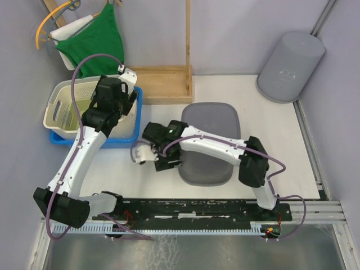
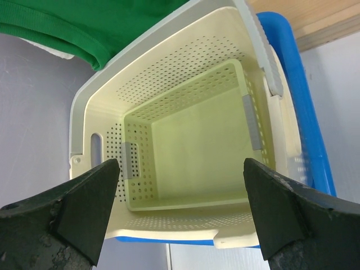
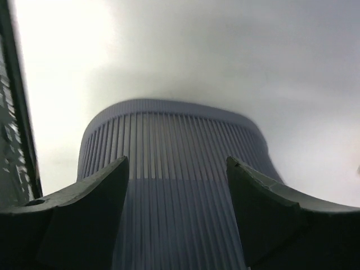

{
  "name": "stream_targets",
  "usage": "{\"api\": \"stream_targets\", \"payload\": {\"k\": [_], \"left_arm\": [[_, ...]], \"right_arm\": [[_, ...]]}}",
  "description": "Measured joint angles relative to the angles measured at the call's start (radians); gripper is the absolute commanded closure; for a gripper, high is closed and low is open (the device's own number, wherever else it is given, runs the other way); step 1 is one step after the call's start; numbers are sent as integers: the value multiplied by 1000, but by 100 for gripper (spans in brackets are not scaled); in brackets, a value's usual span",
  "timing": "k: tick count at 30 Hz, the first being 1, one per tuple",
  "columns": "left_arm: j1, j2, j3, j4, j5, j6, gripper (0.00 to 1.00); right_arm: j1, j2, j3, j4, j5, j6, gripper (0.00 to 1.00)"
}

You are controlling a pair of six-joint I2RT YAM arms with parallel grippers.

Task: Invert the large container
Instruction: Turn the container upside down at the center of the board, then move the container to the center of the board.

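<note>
Top external: grey bin (image 1: pixel 211 118) mid-table, right gripper (image 3: pixel 177 163) at its left edge — fingers apart, ribbed wall showing between them. Left gripper (image 2: pixel 180 169) spread wide above cream basket (image 2: pixel 169 67).

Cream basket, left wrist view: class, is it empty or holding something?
Not empty: a smaller pale green basket sits nested inside the cream basket; the inner one's floor is bare.

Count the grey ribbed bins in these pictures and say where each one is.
2. The centre bin lies mid-scene beneath the right arm; the corner bin sits in the far right corner. None looks hidden.
</note>
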Motion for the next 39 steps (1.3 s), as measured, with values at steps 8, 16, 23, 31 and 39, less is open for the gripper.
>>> {"api": "stream_targets", "payload": {"k": [8, 16, 23, 31, 39], "left_arm": [[0, -18, -2, -5, 64, -27, 2], [0, -16, -2, -10, 99, -37, 2], [0, -2, -1, -14, 105, -39, 2], [0, 9, -1, -31, 127, -56, 2], [0, 10, 3, -72, 145, -72, 2]], "right_arm": [[-306, -298, -383, 89, 46, 44, 22], [-623, -431, -568, 130, 53, -35, 22], [-919, -349, -446, 177, 11, -103, 22], [-999, -225, -145, 143, -112, -98, 26], [-473, -637, -342, -3, -238, -51, 21]]}}
